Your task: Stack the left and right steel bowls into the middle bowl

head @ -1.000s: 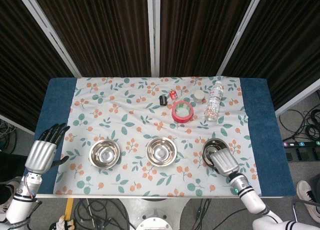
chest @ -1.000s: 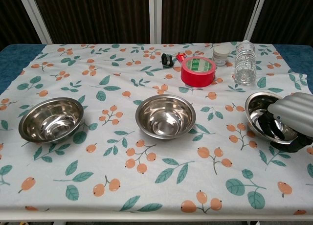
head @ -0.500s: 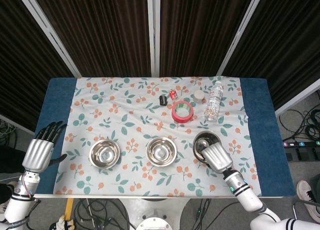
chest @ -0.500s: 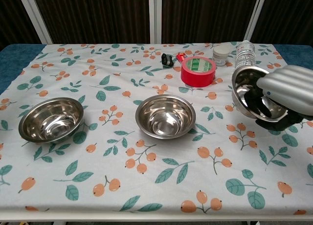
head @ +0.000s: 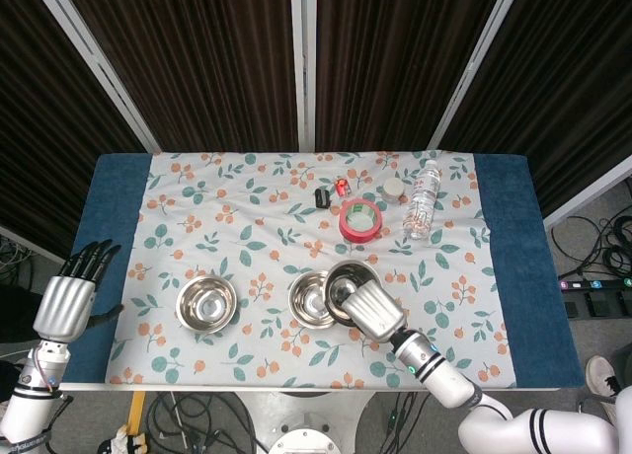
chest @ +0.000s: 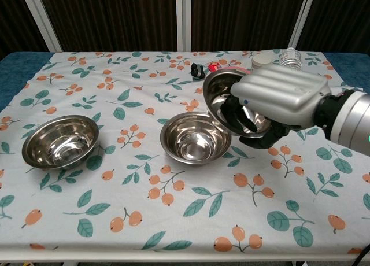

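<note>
Right hand (chest: 276, 104) grips the right steel bowl (chest: 222, 95), fingers curled inside its rim, holding it tilted in the air at the 2 o'clock edge of the middle bowl (chest: 195, 137). Left hand (head: 67, 298) is off the tabletop's (head: 509, 276) 9 o'clock edge, fingers spread (holding nothing). Left bowl (chest: 60, 141) sits at 9 o'clock of the middle bowl.

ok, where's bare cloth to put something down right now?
Free: the right-front area, right of the middle bowl, and the whole front strip. Also the back-left, behind the left bowl. Crowded: back-right by the red tape and water bottle, and where the right robot hand carries its bowl.
</note>
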Controlling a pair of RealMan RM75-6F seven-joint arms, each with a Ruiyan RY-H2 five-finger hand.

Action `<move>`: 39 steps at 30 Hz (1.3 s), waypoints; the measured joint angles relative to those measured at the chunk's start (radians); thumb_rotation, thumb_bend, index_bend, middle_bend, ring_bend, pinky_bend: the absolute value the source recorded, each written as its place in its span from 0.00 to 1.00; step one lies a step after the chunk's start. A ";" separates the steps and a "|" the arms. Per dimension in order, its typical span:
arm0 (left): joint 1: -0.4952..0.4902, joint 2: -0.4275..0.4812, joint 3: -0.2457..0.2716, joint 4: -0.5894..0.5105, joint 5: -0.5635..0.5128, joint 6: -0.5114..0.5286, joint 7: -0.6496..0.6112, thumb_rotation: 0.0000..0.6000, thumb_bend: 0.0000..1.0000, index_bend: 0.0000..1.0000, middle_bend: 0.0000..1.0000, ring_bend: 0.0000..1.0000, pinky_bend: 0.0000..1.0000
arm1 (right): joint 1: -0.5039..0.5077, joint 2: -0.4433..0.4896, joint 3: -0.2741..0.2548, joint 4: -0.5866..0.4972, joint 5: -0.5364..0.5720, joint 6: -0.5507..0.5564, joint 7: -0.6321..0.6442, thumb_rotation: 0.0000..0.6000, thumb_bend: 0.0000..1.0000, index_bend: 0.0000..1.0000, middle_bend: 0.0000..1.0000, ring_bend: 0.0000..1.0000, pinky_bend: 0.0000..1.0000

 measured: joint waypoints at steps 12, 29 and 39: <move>0.003 -0.006 -0.005 0.025 -0.013 -0.006 -0.013 1.00 0.11 0.16 0.19 0.13 0.23 | 0.067 -0.083 -0.003 0.064 0.012 -0.016 -0.034 1.00 0.16 0.66 0.60 0.84 0.80; 0.001 -0.008 -0.005 0.027 -0.008 -0.008 -0.018 1.00 0.11 0.16 0.19 0.13 0.23 | 0.097 -0.018 -0.015 -0.011 0.162 -0.007 -0.146 1.00 0.01 0.15 0.28 0.80 0.80; -0.030 0.031 0.045 -0.078 0.099 -0.033 0.086 1.00 0.12 0.18 0.19 0.17 0.34 | 0.025 0.269 0.017 -0.254 0.120 0.161 -0.053 1.00 0.01 0.15 0.31 0.80 0.80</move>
